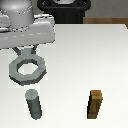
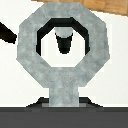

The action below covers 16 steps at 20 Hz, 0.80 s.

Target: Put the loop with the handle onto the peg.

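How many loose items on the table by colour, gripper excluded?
Grey: 1, the peg
Brown: 1, the wooden block
Total: 2

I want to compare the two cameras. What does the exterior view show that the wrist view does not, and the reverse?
Only the exterior view shows the whole brown block standing on the table and the arm's body above the loop with the handle. Only the wrist view looks down through the loop's hole, where the top of the peg appears inside the ring. Both show the loop and the peg. The gripper's fingertips are not clear in either view.
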Available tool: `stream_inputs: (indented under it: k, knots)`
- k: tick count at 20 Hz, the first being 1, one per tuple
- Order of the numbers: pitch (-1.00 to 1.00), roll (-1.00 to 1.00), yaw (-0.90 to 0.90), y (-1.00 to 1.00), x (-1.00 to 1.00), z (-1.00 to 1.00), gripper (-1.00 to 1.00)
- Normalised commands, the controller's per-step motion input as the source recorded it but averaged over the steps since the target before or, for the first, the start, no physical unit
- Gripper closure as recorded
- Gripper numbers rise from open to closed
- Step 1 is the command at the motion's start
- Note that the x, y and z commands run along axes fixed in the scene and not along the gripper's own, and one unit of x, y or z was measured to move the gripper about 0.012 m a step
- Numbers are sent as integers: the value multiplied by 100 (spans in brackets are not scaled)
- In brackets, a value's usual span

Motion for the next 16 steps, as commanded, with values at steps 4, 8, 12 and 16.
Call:
stream_inputs:
  k: [4, 8, 12, 16]
  knots:
    - [0, 0, 0, 0, 0, 0, 100]
    - [0, 0, 0, 0, 0, 50, 100]
    - [0, 0, 0, 0, 25, 0, 100]
    - [0, 0, 0, 0, 75, 0, 100]
